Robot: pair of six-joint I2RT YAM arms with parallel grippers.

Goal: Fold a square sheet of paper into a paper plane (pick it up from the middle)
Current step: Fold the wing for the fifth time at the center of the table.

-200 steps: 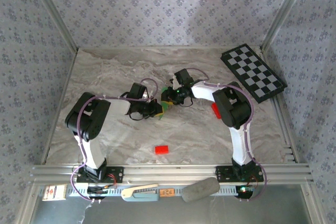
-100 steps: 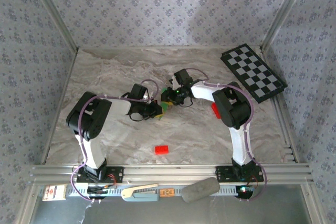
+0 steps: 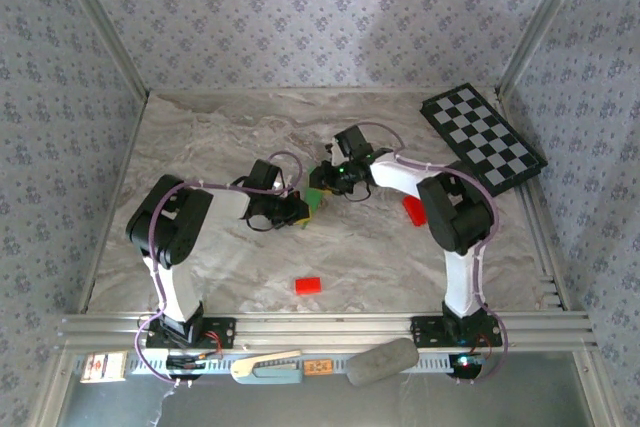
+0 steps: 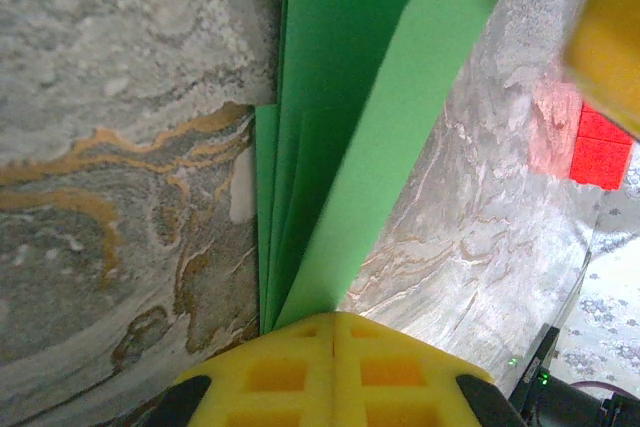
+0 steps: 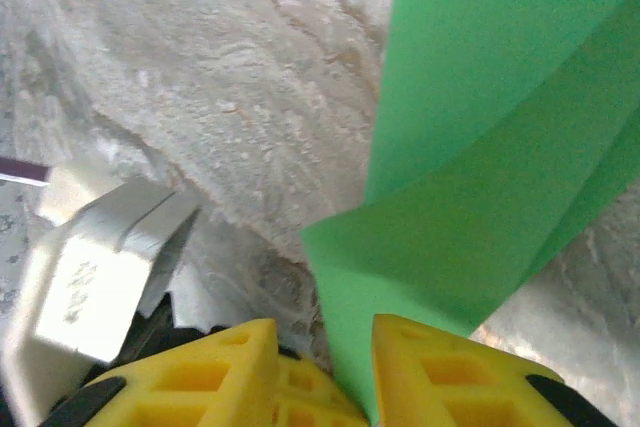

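Where the two arms meet near the middle of the table (image 3: 200, 147), the folded green paper (image 3: 316, 197) is found. It is clamped between the closed pads of the left gripper (image 4: 335, 325), and its layers are fanned away from them. The right gripper (image 5: 325, 347) is set narrowly apart, with a paper corner reaching between its fingers (image 5: 450, 377); a grip there cannot be told. A red block (image 3: 308, 285) is seen nearer.
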